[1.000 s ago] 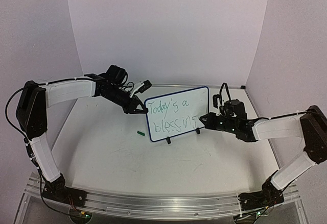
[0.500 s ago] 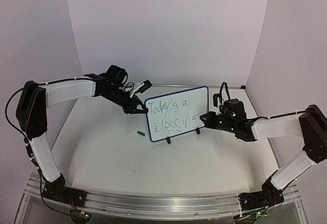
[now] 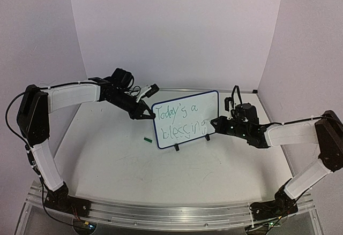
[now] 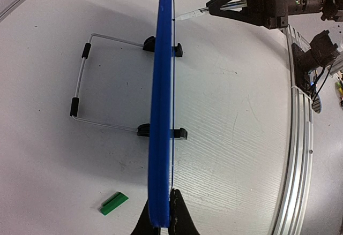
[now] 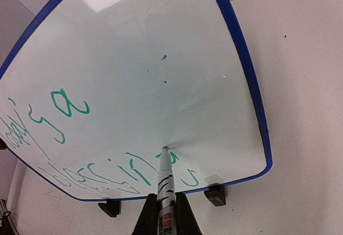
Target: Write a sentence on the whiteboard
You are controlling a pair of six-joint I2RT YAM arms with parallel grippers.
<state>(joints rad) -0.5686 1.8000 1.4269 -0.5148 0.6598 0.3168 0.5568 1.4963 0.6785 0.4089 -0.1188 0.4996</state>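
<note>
Top external view gives you the white table point(image 3: 107, 160) with the whiteboard point(image 3: 211, 104) standing upright near its middle, its written face turned toward the arm bases. It rests on a wire stand point(image 4: 80, 93) with black feet, which the left wrist view shows reaching out behind the board.

Across the board runs the sentence point(image 3: 176, 112) in green ink, "Today's a" on the upper line and "blessing" below it. The last letters sit close to the board's right edge.

Your left gripper point(image 4: 161, 219) is closed on the board's left edge. From the left wrist you see the board edge-on, with the two fingers pinching the blue border from either side.

Your right gripper point(image 5: 163, 213) is at the board's lower right, clamped around a marker point(image 5: 165, 184). In the right wrist view the marker pokes out from between the fingers, and its tip touches the white surface at the end of the lower line.

On the table, a small green piece point(image 3: 147, 138) lies just left of the board's lower left corner, not touching it.
</note>
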